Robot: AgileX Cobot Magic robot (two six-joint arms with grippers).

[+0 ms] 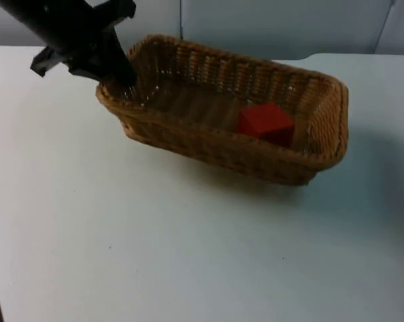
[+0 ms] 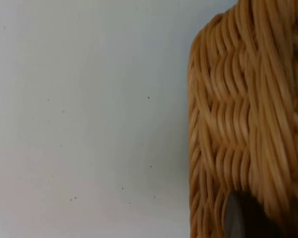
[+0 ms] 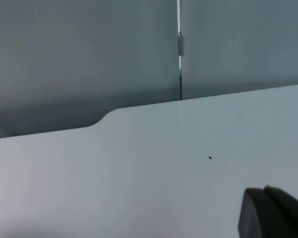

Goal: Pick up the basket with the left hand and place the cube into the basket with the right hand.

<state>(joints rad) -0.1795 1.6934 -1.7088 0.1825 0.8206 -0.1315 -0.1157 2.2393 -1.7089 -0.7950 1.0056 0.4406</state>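
A woven wicker basket [image 1: 188, 137] is held up above the table in the top view. A red cube [image 1: 264, 123] rests inside it, toward its right end. My left gripper [image 1: 123, 82] comes down from the upper left and is shut on the basket's left-end rim, one finger inside the wall. In the left wrist view the basket's woven wall [image 2: 248, 114] stands close up, with a dark fingertip [image 2: 240, 218] pressed against it. My right gripper [image 3: 270, 215] waits away from the basket, over bare table facing the partition wall.
White table top [image 1: 155, 248] spreads in front of the basket and to both sides. The grey partition wall [image 1: 276, 27] runs right behind the basket. A rounded table edge [image 3: 107, 115] meets the wall in the right wrist view.
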